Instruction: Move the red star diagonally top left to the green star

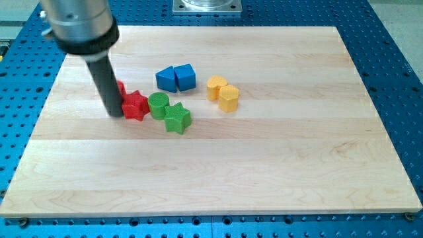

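The red star (136, 106) lies on the wooden board left of centre. My tip (115, 114) touches its left side. The green star (177, 119) lies to the lower right of the red star, with a green round block (158, 104) between them, touching both. Another red block (121, 88) is mostly hidden behind my rod, just above the red star.
A blue triangular block (165, 79) and a blue cube (186, 77) sit together above the green blocks. Two yellow blocks (216, 86) (229, 98) sit to the right of them. The board (277, 165) rests on a blue perforated table.
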`<state>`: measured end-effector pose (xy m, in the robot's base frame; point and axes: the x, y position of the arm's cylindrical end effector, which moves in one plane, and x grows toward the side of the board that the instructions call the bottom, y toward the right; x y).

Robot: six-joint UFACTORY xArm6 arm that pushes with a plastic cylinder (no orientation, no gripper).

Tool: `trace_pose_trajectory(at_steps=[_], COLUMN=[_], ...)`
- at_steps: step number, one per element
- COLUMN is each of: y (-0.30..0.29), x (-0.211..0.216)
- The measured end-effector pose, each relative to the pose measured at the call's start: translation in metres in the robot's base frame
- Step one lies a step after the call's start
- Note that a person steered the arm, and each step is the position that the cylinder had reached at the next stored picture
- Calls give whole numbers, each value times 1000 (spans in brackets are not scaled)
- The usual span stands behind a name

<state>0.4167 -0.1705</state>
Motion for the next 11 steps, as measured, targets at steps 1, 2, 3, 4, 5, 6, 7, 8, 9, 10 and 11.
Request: trace_pose_trajectory(at_steps=[1, 2, 3, 4, 5, 6, 7, 8, 9, 10, 11], y=[-4, -3, 24, -50, -19, 23, 19, 19, 50, 88, 50], x=[-84, -124, -55, -1, 58, 43, -17, 12, 43, -13, -74])
